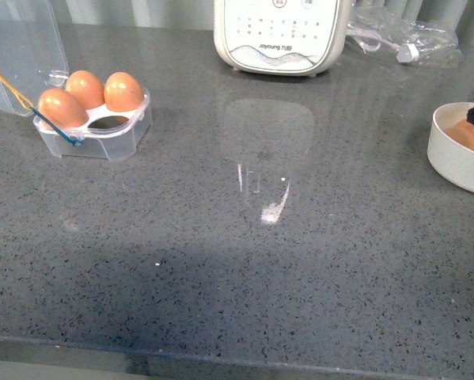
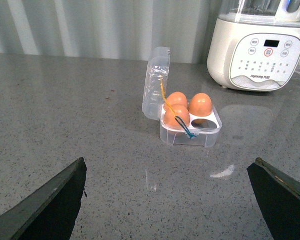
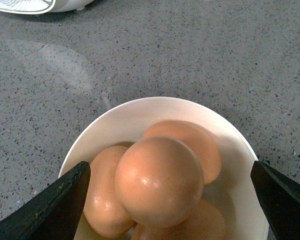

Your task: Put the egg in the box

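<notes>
With fingers (image 3: 54, 205) of the right gripper (image 3: 170, 167) spread wide either side of the top egg (image 3: 159, 180), piled on others in the bowl (image 1: 450, 158) at 3 o'clock on the table (image 1: 244, 261), lower straight over its widest part and close gently, just enough to grip the smooth shell. Lift clear of the rim before swinging across to the box (image 1: 94, 133) at 10 o'clock, lid open, three cells filled. Aim for the empty cell (image 1: 110, 121) at its 5 o'clock corner. Hold the left gripper (image 2: 170, 161), likewise spread and holding nothing, well back
</notes>
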Robot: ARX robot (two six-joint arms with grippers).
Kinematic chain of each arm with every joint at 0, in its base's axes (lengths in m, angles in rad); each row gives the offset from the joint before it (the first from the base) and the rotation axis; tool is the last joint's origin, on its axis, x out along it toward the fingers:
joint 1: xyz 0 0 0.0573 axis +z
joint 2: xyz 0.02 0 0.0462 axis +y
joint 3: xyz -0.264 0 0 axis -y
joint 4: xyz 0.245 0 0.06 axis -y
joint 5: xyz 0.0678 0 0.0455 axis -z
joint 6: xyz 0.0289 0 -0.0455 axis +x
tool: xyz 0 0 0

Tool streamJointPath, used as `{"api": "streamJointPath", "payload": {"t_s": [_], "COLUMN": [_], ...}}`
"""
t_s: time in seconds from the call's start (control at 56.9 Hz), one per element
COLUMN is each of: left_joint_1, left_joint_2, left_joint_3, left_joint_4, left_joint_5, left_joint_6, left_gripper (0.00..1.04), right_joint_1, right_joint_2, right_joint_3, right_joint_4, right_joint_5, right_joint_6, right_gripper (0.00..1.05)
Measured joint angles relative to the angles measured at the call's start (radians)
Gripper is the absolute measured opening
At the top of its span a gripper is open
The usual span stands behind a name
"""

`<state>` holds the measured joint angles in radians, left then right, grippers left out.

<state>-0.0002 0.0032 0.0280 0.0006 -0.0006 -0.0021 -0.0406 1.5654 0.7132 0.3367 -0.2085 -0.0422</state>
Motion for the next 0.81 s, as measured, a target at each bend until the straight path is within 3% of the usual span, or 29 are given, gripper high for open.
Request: {"api": "streamJointPath", "payload": {"t_s": [0.105,0.422,0.808], "left_joint_1": [0.000,0.000,0.000], "left_joint_2": [0.000,0.000,0.000], "left_joint_3": [0.000,0.000,0.000], "left_joint_4": [0.000,0.000,0.000], "left_joint_5": [0.000,0.000,0.000], "left_joint_6": [0.000,0.000,0.000], "left_gripper": [0.98,0.98,0.98], "right_joint_1": [0.000,0.000,0.026], "right_joint_2": [0.005,0.010,-0.081], "right_joint_3": [0.000,0.000,-0.004], "right_joint_4": [0.000,0.000,-0.034], "right_joint_5": [0.001,0.004,0.016], "right_joint_6": [0.000,-0.007,-0.026], "right_gripper": [0.90,0.45,0.42]}}
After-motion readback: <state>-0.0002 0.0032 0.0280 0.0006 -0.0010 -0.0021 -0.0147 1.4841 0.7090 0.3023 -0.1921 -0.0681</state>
